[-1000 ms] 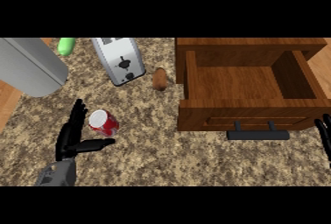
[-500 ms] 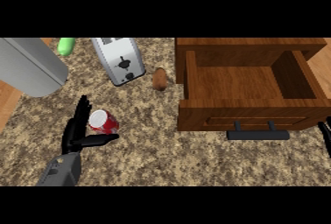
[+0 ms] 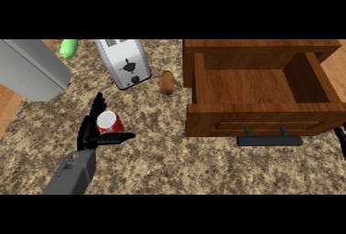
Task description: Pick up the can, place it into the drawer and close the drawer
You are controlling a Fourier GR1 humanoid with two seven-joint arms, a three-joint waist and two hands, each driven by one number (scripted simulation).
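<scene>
A red can (image 3: pixel 110 123) with a white top stands on the speckled counter, left of centre. My left hand (image 3: pixel 90 131) is right against it. Its straight fingers rise along the can's left side and its thumb (image 3: pixel 119 137) reaches out under the can's near side; the hand is open. The wooden drawer (image 3: pixel 253 87) is pulled open at the right, its inside bare, with a black handle (image 3: pixel 269 140) on its front. Only a black sliver of my right hand (image 3: pixel 341 140) shows at the right edge.
A silver toaster (image 3: pixel 125 62) lies behind the can. A brown oval item (image 3: pixel 167 82) sits between the toaster and the drawer. A green object (image 3: pixel 69 48) and a large grey metal body (image 3: pixel 30 68) are at the back left.
My left hand has moved forward and right to the can, so its fingers and thumb now bracket it. The right hand has slipped further toward the right edge.
</scene>
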